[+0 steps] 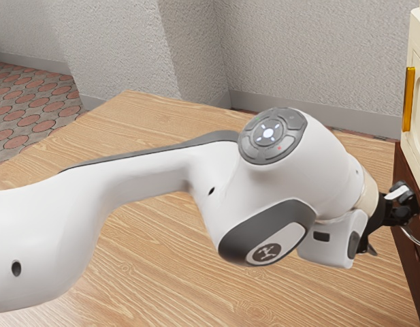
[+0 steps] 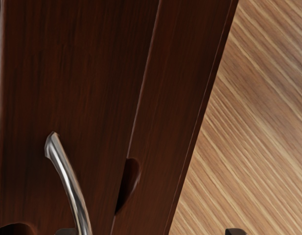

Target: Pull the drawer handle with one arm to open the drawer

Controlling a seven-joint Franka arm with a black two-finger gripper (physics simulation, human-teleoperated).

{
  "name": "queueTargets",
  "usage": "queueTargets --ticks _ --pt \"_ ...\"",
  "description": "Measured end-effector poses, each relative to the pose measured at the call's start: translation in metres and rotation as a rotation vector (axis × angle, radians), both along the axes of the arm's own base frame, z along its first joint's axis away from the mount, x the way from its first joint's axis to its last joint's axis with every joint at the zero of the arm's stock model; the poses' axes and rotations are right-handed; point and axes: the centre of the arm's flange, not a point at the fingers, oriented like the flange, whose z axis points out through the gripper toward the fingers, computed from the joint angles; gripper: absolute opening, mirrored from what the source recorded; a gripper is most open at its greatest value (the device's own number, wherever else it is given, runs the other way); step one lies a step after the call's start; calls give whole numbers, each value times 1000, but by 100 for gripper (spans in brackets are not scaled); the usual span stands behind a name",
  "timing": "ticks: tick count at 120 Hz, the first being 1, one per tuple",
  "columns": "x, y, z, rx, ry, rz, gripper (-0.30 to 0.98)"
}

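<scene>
Our pincer (image 2: 151, 231) is open, near the shiny, curved metal handle (image 2: 71, 182). That handle is on the brown drawer (image 2: 87, 73), toward the tabletop (image 1: 318, 293) edge at the exterior view's right. It looks hard and slippery, so we should grab its middle.

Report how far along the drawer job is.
Done: the end effector has reached the handle. In hand: apparently lining up; its fingers stand apart, with the handle near one of them, not clamped. Left: gripping and pulling, since the drawer front looks flush with the frame beside it.
</scene>
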Motion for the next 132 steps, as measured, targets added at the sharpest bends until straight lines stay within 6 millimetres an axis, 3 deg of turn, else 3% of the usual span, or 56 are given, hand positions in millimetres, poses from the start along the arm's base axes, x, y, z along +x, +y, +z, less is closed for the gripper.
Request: queueTargets --ticks 44,66,98,132 --pt "-3 4 -6 5 3 2 39" --pt "3 5 2 -8 -15 9 37" --pt "12 5 -17 0 0 14 39" --pt "1 13 -14 10 -5 13 35"
